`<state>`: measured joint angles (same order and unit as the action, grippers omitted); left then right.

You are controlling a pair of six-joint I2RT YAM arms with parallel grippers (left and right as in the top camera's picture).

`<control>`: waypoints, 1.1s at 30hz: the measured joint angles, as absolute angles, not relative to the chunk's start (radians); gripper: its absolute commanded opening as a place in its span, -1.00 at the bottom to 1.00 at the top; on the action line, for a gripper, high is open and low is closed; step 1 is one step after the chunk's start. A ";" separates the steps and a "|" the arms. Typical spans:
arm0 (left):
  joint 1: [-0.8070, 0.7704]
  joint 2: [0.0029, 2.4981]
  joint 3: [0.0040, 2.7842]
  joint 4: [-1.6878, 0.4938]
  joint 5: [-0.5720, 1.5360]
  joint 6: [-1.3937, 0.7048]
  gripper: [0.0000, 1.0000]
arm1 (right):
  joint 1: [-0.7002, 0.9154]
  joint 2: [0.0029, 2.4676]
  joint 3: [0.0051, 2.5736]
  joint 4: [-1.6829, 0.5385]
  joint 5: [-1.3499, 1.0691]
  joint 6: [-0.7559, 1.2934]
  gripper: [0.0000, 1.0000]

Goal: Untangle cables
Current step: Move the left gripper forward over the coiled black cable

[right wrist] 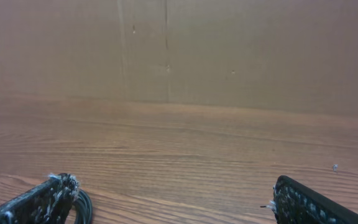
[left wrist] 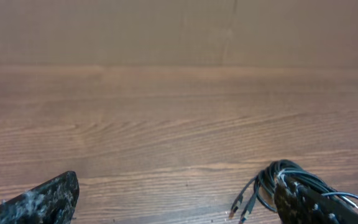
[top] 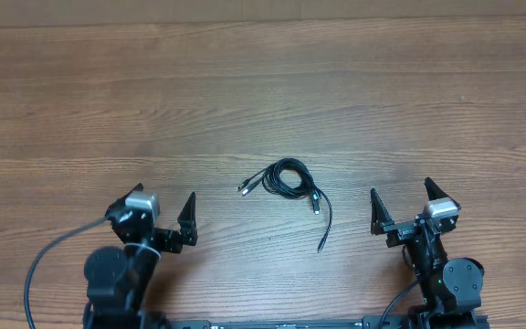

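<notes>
Coil of thin black cables (top: 289,180) lies on brown wooden table (top: 263,82), well off its far edge. Left gripper (top: 164,195) and right gripper (top: 401,188) flank it, jaws spread wide, both clear of it.

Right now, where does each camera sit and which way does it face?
Overhead: above the table, looking down; cables between left tool and right tool, both open.
Left wrist: low, facing forward; own fingers at bottom corners, cables lower right.
Right wrist: low, facing forward; own fingers, cables' loop lower left.
Shared: cables in all three.
</notes>
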<state>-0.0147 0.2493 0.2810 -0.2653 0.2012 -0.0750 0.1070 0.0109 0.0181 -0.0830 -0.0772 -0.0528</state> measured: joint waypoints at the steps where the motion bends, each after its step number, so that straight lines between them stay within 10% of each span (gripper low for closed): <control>1: -0.015 0.281 0.299 -0.265 0.201 -0.075 0.99 | 0.107 0.011 0.018 -0.082 -0.077 -0.053 1.00; 33: -0.015 0.688 0.622 -0.507 0.274 -0.154 1.00 | 0.107 0.011 0.018 -0.083 -0.077 -0.053 1.00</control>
